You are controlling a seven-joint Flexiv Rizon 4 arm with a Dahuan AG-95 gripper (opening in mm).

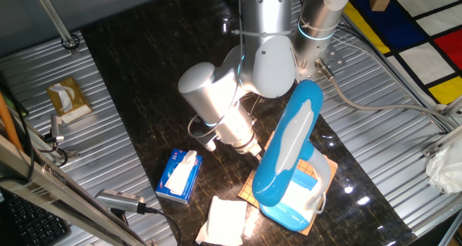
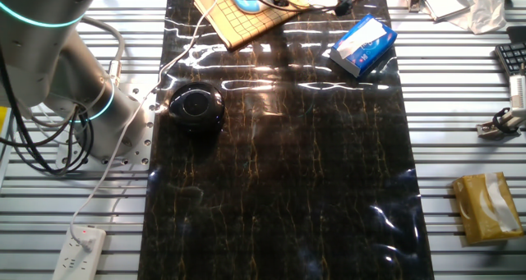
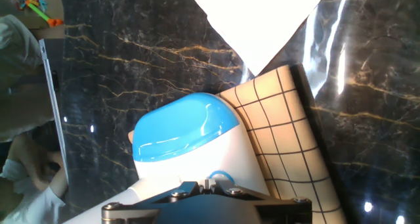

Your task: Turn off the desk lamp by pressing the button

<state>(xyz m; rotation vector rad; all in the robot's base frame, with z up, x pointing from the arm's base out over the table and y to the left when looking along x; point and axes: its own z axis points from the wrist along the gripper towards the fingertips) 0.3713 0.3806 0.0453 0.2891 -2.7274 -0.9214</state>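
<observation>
Lamp (image 1: pixel 292 156) sits on grid mat (image 1: pixel 317 175). Gripper (image 1: pixel 254 149) low beside lamp base, prob. lining up w/ button. Fingers shut.

One fixed view looks steeply down on the worktop (image 1: pixel 144 87) from close by, with the lamp (image 1: pixel 292 156) near its lower edge. The other fixed view looks straight down from the opposite side, the grid mat (image 2: pixel 246 17) at its top edge. Both catch the tissue pack (image 1: pixel 178 175). The hand view looks down, very near the lamp's base (image 3: pixel 190 152).
</observation>
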